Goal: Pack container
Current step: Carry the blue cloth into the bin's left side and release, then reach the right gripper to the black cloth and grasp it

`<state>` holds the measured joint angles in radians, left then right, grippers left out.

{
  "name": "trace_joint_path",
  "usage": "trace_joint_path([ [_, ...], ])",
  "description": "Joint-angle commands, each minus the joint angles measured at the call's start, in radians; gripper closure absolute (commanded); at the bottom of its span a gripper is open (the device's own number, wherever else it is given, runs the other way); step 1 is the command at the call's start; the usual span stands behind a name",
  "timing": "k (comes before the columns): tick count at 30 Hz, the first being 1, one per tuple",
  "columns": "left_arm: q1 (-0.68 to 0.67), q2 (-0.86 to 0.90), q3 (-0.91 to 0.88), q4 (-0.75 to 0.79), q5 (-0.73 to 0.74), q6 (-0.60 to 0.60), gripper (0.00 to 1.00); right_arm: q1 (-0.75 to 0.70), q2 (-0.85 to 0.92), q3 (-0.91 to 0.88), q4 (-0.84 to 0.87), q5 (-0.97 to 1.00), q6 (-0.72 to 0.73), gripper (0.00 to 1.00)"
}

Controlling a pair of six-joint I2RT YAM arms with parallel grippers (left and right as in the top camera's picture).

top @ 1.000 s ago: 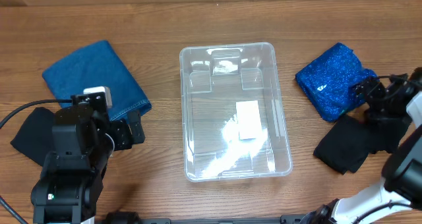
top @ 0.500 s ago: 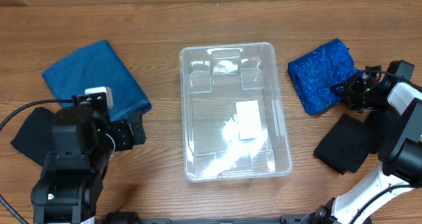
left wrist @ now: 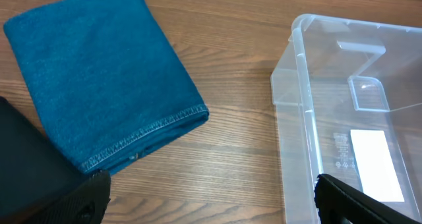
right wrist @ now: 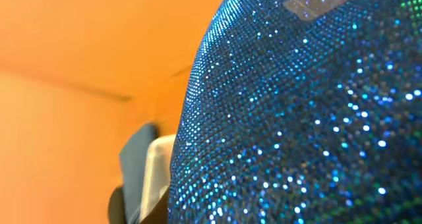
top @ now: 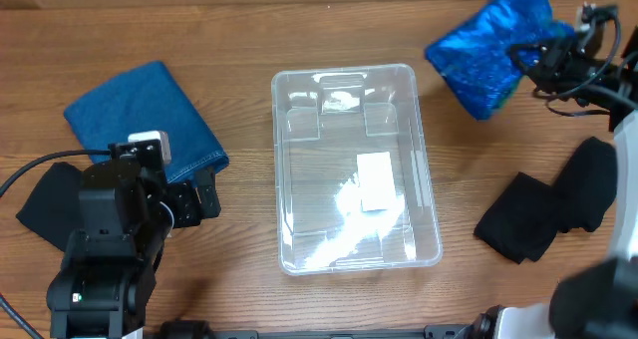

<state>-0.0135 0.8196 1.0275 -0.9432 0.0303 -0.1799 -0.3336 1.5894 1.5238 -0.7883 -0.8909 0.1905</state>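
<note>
Container (top: 319,189) sits left of the right gripper (top: 526,56), which pinches a sparkly blue cloth (top: 483,50). Left gripper (left wrist: 221,196) is spread wide, on its opposite side.

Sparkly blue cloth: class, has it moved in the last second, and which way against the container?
Yes. The sparkly blue cloth, in the right hand, moved up-frame, level with the container's far edge.

Nothing legible shows in any view. The container (top: 344,77) has a white label (top: 375,181) on its floor, right of centre, and its face looks blank. Just beside that label the left wrist view shows faint moulded print (left wrist: 341,150), too small to read.
</note>
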Motion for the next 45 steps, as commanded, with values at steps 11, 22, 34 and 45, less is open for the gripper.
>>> trace_joint_path([
  [11,-0.007,-0.001,0.024,0.000,0.013,0.015,0.00,0.666,0.075,0.013,-0.309,0.367,-0.200,0.96],
  [22,-0.007,0.012,0.024,-0.002,0.012,0.016,0.00,0.725,0.315,0.013,-0.158,0.418,-0.374,0.69],
  [34,-0.007,0.024,0.024,-0.002,0.014,0.016,0.00,0.725,0.264,0.257,-0.453,0.798,-0.216,0.16],
  [45,-0.007,0.024,0.024,0.004,0.011,0.016,0.00,-0.119,-0.056,0.612,-0.895,0.900,0.103,0.00],
])
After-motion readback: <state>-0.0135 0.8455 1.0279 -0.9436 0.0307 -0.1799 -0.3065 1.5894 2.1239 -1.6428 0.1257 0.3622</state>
